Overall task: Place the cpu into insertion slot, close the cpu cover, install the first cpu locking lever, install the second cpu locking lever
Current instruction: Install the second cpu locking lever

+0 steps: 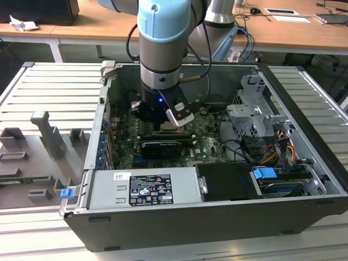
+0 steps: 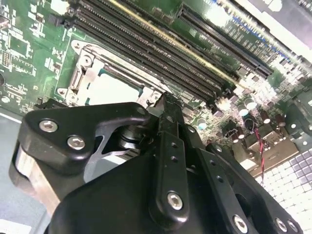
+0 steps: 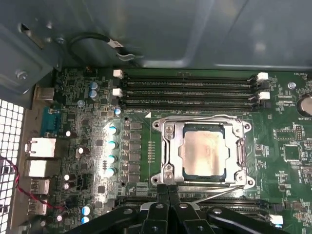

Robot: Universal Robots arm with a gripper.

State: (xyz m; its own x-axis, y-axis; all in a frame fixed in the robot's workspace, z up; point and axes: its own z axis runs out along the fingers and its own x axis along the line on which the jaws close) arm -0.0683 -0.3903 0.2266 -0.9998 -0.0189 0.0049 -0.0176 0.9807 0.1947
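Note:
The cpu, a pale silver square, lies in the insertion slot on the green motherboard. The cpu cover, a silvery frame with a cut-out middle, lies flat over it. One thin wire lever runs along the socket's edge nearest the memory slots; another wire lever slants along the opposite edge. My gripper is shut, fingers pressed together, tips at that opposite edge beside the slanting lever. The second wrist view shows the gripper just off the cover and cpu. In the exterior view the gripper hangs low inside the open case.
Long black memory slots flank the socket. The case's metal wall rises behind the board. A power supply, a drive cage and loose cables crowd the case. A grey fixture tray lies at the exterior view's left.

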